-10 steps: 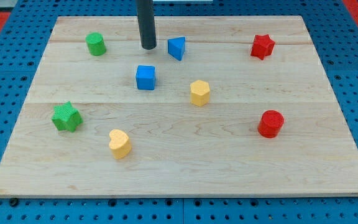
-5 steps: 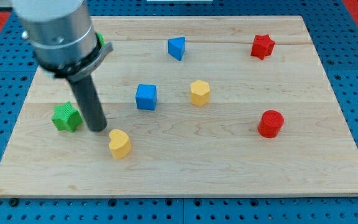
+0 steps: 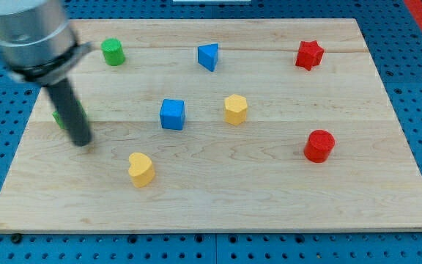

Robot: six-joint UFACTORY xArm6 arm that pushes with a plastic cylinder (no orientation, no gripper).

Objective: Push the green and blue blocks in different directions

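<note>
Camera view showed my tip (image 3: 81, 141) had swung toward the view's left, against the green star (image 3: 58, 117), now mostly hidden and displaced. No jaws fitted. Blue cube (image 3: 172, 114) sat mid-table (image 3: 269, 183), moved slightly earlier; separation appeared underway.

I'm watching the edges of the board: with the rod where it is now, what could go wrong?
1. My tip sits against the green star, which is mostly hidden behind the rod and lies near the board's left edge. A further push toward the view's left may send it off.
2. With the star hidden, its exact position and contact cannot be judged, so it might slip sideways.
3. The yellow heart lies nearby, toward the view's bottom right; a swing that way could knock it.
</note>
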